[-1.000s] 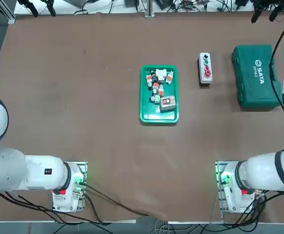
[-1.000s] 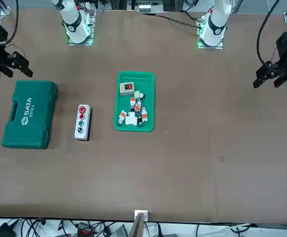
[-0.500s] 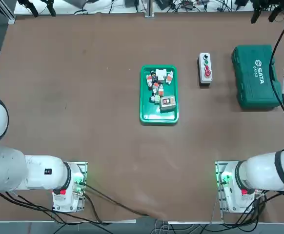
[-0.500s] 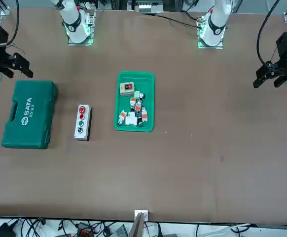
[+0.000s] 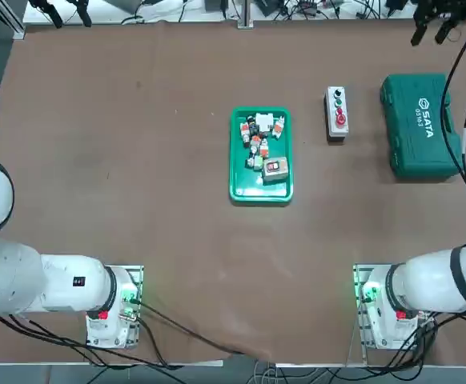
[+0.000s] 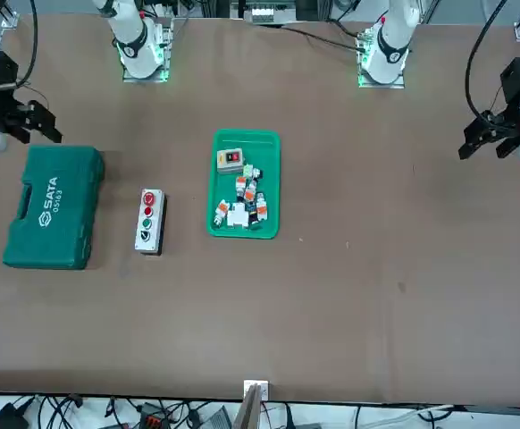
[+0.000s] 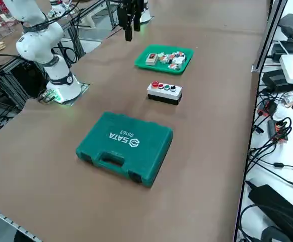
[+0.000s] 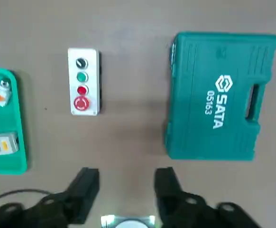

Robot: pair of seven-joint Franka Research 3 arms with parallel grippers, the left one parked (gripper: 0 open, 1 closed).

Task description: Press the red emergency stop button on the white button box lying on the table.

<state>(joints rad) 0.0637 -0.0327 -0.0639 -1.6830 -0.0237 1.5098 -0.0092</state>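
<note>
Right gripper [image 8: 124, 190] hanging high over table [image 5: 137, 160], fingers [image 8: 83, 187] spread apart, gripping nothing; sitting well clear of everything below; white button box [image 8: 83, 81] lying flat on table ahead of fingers, red emergency stop button [image 8: 81, 103] sitting at box end nearest gripper; green toolcase [image 8: 218, 95] lying closed beside box, gap showing between them; green tray [image 5: 261, 154] holding small parts, resting on box's other side.
</note>
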